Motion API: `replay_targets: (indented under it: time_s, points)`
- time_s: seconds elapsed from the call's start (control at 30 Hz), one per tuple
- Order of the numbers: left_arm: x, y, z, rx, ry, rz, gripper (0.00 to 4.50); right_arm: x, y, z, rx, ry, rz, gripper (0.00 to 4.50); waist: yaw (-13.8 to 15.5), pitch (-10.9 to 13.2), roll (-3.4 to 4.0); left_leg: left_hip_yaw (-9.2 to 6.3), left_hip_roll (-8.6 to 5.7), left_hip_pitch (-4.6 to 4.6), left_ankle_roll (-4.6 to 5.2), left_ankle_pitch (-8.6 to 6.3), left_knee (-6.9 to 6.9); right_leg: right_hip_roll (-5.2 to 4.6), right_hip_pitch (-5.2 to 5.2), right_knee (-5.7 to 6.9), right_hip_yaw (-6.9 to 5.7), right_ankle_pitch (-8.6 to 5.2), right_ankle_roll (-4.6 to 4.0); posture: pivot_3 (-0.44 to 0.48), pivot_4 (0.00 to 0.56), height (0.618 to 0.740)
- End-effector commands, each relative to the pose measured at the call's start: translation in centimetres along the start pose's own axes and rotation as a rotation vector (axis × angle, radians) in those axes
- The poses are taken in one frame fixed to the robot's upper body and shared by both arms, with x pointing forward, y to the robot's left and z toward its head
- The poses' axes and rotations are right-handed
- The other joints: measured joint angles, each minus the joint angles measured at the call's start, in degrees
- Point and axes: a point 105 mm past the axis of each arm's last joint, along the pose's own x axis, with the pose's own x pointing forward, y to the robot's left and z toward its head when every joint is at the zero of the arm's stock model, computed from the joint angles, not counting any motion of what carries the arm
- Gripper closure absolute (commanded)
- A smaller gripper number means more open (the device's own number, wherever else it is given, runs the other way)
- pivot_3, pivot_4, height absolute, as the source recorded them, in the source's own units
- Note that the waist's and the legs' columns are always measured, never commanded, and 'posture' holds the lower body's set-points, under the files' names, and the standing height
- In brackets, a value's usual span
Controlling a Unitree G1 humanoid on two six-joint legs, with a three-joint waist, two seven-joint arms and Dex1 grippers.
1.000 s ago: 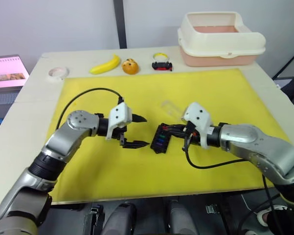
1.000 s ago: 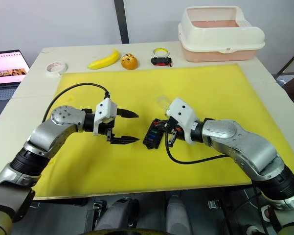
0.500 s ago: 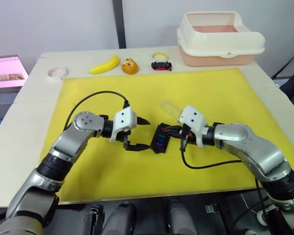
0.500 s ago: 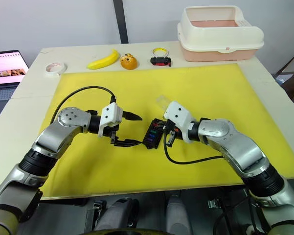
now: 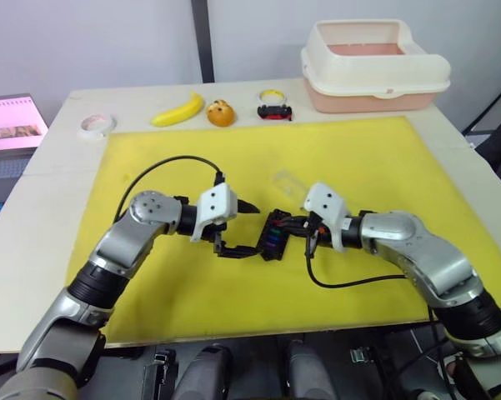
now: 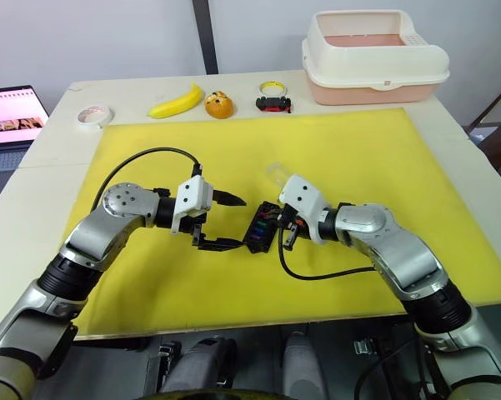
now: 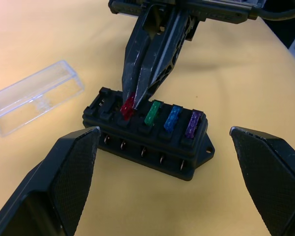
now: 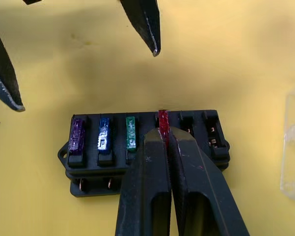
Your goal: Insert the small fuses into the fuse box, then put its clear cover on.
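Observation:
The black fuse box (image 5: 274,237) lies on the yellow mat between my two grippers. Green (image 7: 153,112), blue (image 7: 173,117) and purple (image 7: 193,123) fuses stand in adjacent slots. My right gripper (image 8: 166,133) is shut on a red fuse (image 8: 163,118), whose lower end sits in the slot beside the green one. My left gripper (image 5: 248,227) is open just left of the box, one finger on each side of its near end, touching nothing. The clear cover (image 5: 288,182) lies on the mat just behind the box.
Along the table's back edge are a banana (image 5: 179,110), an orange (image 5: 222,112), a small black-and-red toy car (image 5: 275,111) and a white tape roll (image 5: 97,124). A white and pink bin (image 5: 373,65) stands at the back right. A laptop (image 5: 12,121) sits at far left.
My left gripper has moved right, closing in on the fuse box, still open. My right gripper stays at the box, shut on the red fuse.

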Motion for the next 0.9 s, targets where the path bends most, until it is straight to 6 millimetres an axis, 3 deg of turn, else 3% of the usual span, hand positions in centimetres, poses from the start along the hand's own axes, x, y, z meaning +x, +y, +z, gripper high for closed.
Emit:
replay_targets:
  time_s: [0.03,0.27,0.9]
  points:
    - [-0.4,0.3,1.1,0.043,-0.023,0.016,0.04,-0.5,-0.3,1.0,-0.019,-0.038,-0.011,4.50,0.01,0.00,0.00,0.00,0.00,0.00,0.00,0.00,0.00,0.00,0.00,0.00,0.00,0.00,0.00,0.000,0.150,0.740]
    - [-0.5,0.3,0.9,0.042,-0.017,0.018,0.04,-1.1,-0.4,2.1,-0.032,-0.064,-0.008,4.50,0.01,0.00,0.00,0.00,0.00,0.00,0.00,0.00,0.01,0.00,0.00,0.01,0.00,0.00,0.00,0.000,0.150,0.740]
    - [-0.2,0.5,1.2,0.036,-0.028,0.025,0.04,-0.3,-0.2,1.0,-0.024,-0.038,0.011,4.50,-0.01,0.00,0.01,0.00,-0.01,0.00,-0.01,0.00,0.04,0.00,0.00,0.05,0.00,0.00,0.00,0.000,0.150,0.740]
